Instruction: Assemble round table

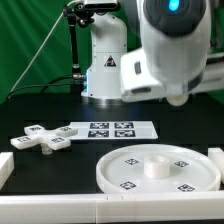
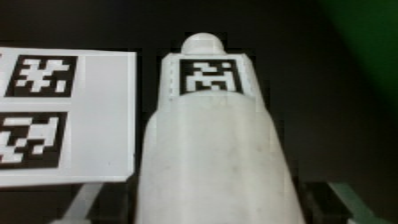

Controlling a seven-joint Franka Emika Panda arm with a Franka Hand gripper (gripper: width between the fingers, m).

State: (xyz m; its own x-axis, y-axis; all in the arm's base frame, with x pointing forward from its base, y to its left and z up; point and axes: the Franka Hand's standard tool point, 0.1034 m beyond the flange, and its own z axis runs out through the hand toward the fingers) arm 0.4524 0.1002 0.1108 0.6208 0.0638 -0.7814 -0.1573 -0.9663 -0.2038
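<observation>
In the wrist view the white cylinder leg [image 2: 217, 140] fills the middle, with a square tag near its tapered tip. It lies between my fingers [image 2: 71, 205], and my gripper [image 2: 210, 208] is shut on it, above the dark table. In the exterior view the large rimmed round disc [image 1: 130, 172] lies at the front right, with a raised hub in its centre. The cross-shaped foot [image 1: 42, 139] lies flat at the exterior view's left. The arm's white wrist [image 1: 168, 55] hangs high at the right. The leg's rounded end shows just below it, but my fingertips are hidden in that view.
The marker board [image 1: 110, 130] lies flat between the foot and the robot base [image 1: 102, 70]; its corner shows in the wrist view [image 2: 63, 110] beside the leg. White rails [image 1: 60, 212] border the table's front and sides. A green curtain stands behind.
</observation>
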